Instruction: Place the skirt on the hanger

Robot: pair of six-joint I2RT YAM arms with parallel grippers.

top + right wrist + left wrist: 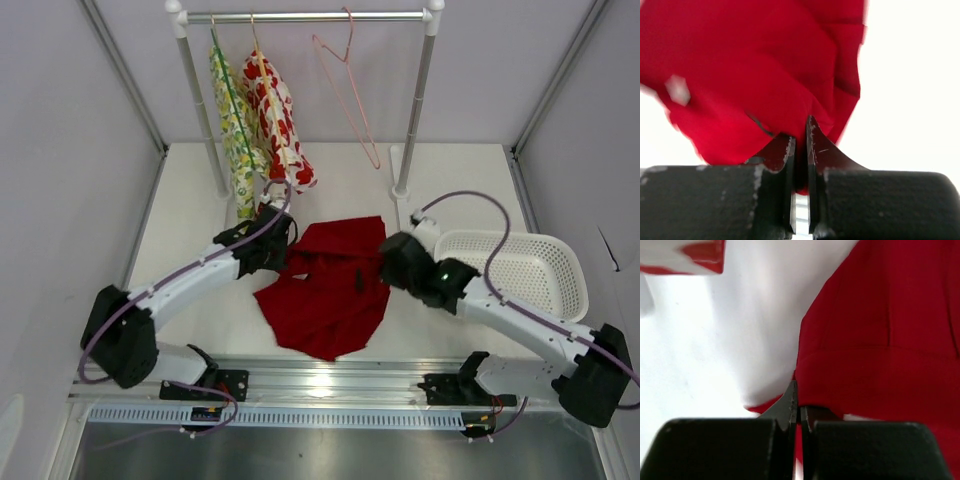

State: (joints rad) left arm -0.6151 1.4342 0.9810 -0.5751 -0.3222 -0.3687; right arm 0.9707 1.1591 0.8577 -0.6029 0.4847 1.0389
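The deep red pleated skirt (330,285) lies spread on the white table between my two arms. My left gripper (278,240) is shut on its upper left edge; in the left wrist view the jaws (799,397) pinch the red fabric (880,340). My right gripper (388,262) is shut on its upper right edge; in the right wrist view the jaws (801,135) clamp a fold of the skirt (765,65), and a small white label (678,90) shows at left. The pale pink wire hanger (347,90) hangs empty on the rail at the back.
A rail (305,16) on two white posts stands at the back. It carries a yellow-green floral garment (233,120) and a white garment with red prints (278,115). A white slotted basket (520,270) sits at the right.
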